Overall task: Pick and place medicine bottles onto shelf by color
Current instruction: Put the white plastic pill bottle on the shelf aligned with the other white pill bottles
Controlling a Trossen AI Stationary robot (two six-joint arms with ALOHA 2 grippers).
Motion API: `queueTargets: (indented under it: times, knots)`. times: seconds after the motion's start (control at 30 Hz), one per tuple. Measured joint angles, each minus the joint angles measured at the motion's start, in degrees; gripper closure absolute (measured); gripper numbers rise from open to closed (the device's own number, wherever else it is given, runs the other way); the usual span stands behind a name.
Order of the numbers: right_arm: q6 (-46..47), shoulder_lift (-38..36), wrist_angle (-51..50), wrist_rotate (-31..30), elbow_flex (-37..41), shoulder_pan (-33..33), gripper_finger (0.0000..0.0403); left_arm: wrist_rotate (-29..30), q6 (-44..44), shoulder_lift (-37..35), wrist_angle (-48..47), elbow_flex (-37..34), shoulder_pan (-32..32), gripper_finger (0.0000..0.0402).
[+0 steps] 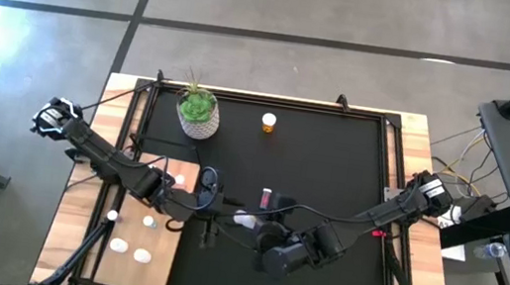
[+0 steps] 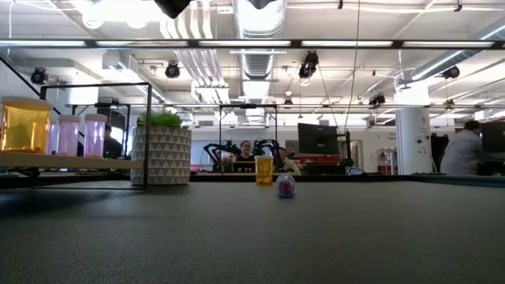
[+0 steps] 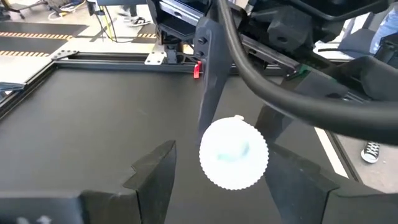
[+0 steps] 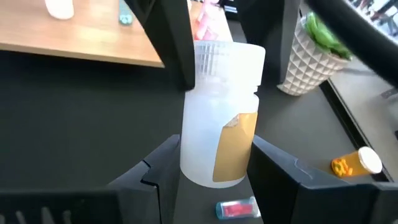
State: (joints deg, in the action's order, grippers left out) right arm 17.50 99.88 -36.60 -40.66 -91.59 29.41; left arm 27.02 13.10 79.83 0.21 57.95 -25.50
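Held bottle: a clear-white plastic medicine bottle with a gold label and a ribbed white cap (image 4: 217, 124), lifted off the black mat (image 1: 331, 173) near its middle, just off the board's edge
Right gripper (image 4: 214, 149): clamped across the bottle's body, label side towards its wrist camera
Left gripper (image 3: 217, 152): fingers apart, straddling the bottle's cap; a sliver of gap shows on one side, so it does not look closed on it yet
Key relation: the bottle's long axis runs from the right gripper straight towards the left one, cap end leading; the two grippers face each other along that axis
Step, as I judge it: a handover from right to left, caught before the left fingers pinch
Shelf: the pale rounded-corner plywood board (image 1: 166, 240) lies on the left arm's side, so the left arm is the nearer one for placing
Already on the shelf: several small white-capped bottles, colours hard to tell from above
Still on the mat: an orange bottle (image 1: 269, 123) beside the speckled white plant pot (image 1: 198, 115), and a pink bottle (image 1: 266, 198) lying just beside the grippers
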Motion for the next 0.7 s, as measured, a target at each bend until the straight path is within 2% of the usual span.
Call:
queueTargets:
  times: [0.23,0.53,0.7]
  knots:
    - [-1.0,0.0,0.9,-0.1,0.0,-0.2,0.0251,0.0,0.0,0.0,0.0,0.0,0.0,0.0194]
    - [-1.0,0.0,0.8,-0.2,0.0,-0.2,0.0251,-1.2,0.0,0.0,0.5,0.0,0.0,0.0262]
    - [-1.1,0.0,0.8,0.0,0.0,-0.2,0.0249,-1.8,0.0,0.0,0.7,0.0,0.0,0.0278]
